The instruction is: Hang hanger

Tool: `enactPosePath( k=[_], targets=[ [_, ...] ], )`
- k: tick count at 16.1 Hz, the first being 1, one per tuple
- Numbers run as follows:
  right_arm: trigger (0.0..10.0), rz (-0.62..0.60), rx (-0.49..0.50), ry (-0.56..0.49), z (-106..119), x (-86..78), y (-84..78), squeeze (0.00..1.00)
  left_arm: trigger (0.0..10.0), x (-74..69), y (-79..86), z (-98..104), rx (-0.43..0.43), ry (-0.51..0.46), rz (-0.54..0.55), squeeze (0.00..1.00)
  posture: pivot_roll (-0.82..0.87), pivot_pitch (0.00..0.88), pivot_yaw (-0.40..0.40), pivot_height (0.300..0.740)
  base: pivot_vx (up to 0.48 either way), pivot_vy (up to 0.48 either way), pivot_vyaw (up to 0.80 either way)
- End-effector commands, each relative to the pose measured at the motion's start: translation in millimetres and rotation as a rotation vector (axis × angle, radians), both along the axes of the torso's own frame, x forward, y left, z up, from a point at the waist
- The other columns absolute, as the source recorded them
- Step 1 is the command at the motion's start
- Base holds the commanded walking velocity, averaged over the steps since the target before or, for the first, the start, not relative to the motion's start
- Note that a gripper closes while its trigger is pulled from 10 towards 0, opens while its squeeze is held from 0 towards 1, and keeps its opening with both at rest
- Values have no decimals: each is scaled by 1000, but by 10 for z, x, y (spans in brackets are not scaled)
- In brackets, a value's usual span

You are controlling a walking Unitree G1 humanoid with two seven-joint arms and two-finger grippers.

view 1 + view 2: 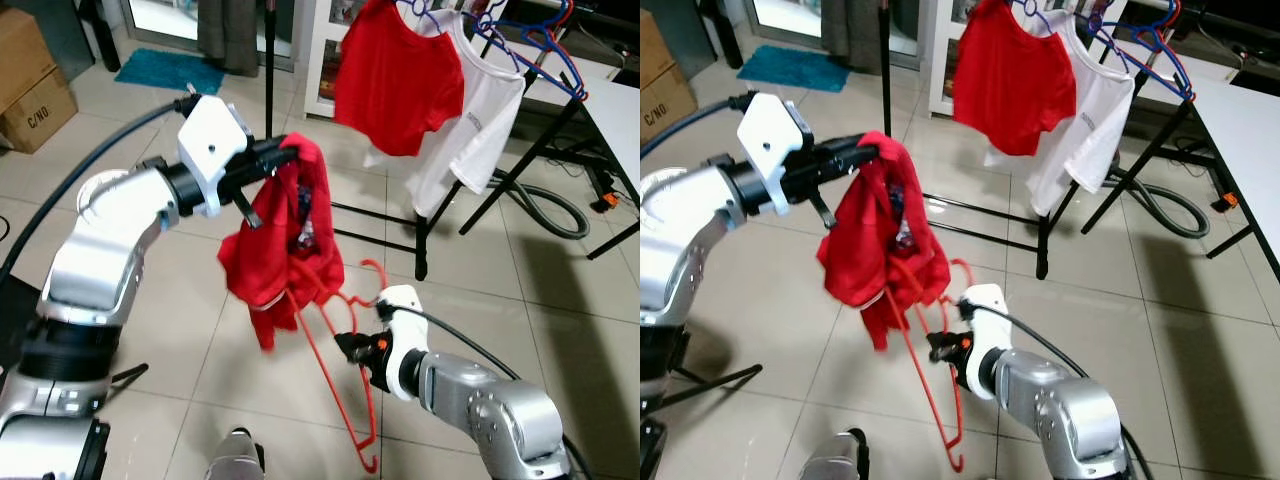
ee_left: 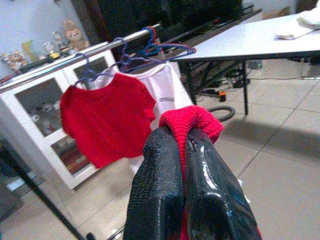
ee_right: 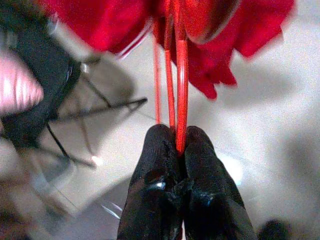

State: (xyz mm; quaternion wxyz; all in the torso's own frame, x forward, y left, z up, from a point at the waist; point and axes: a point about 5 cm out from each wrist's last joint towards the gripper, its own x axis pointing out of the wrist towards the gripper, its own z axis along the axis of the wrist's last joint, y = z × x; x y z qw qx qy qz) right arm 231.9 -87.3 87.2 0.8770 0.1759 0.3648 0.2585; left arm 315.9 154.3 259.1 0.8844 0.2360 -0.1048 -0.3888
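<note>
Rack (image 1: pixel 520 150) with hung shirts (image 1: pixel 395 85) beyond, left gripper (image 2: pixel 182 150) pinching red shirt (image 1: pixel 285 240) (wrist view confirms), right gripper (image 3: pixel 181 145) clamping hanger (image 1: pixel 345 380) below it

Head stereo looks down (wrists close-up)

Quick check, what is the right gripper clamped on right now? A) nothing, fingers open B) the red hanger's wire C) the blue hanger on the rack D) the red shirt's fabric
B: in the right wrist view the right gripper has its fingers pressed together on the thin wire of the red hanger, while the left gripper pinches the red shirt up high.
</note>
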Motion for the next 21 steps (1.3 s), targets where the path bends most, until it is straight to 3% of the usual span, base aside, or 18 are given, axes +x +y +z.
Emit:
enactPosePath(
  k=[1, 5, 7, 9, 12, 15, 17, 19, 21],
  targets=[
    [10000, -63, -1, 62, -61, -6, -98, 0, 10000, -53, -52, 83, 1, -49, -6, 0, 266, 157, -138, 740, 0, 0, 0],
    [10000, -275, 207, 195, -65, 51, -169, 0, 10000, -86, 58, -48, 72, -77, 51, 0, 262, 144, -127, 740, 0, 0, 0],
    [10000, -333, 279, 239, -67, 71, -163, 0, 10000, -80, 84, -35, 73, -90, 63, 0, 267, 141, -124, 740, 0, 0, 0],
    [10000, -408, 422, 262, -22, 154, -122, 0, 10000, -108, 63, -48, 64, -93, 49, 0, 275, 139, -121, 740, 0, 0, 0],
    [10000, -356, 560, 248, 117, 226, 33, 0, 10000, -119, -7, -193, 47, -84, 41, 0, 286, 135, -121, 740, 0, 0, 0],
    [10000, -376, 674, 298, 198, 317, 178, 0, 10000, -120, -40, -350, 104, -107, 25, 0, 289, 134, -116, 740, 0, 0, 0],
    [10000, -420, 733, 319, 227, 375, 205, 0, 10000, -187, -70, -474, 155, -91, -28, 0, 293, 133, -116, 740, 0, 0, 0],
    [10000, -458, 871, 270, 388, 531, 231, 0, 10000, -423, -132, -992, 296, 37, -133, 0, 294, 128, -113, 740, 0, 0, 0],
    [10000, -391, 846, 186, 510, 584, 250, 0, 10000, -470, -158, -1141, 346, 32, -123, 0, 288, 122, -112, 740, 0, 0, 0]
  ],
)
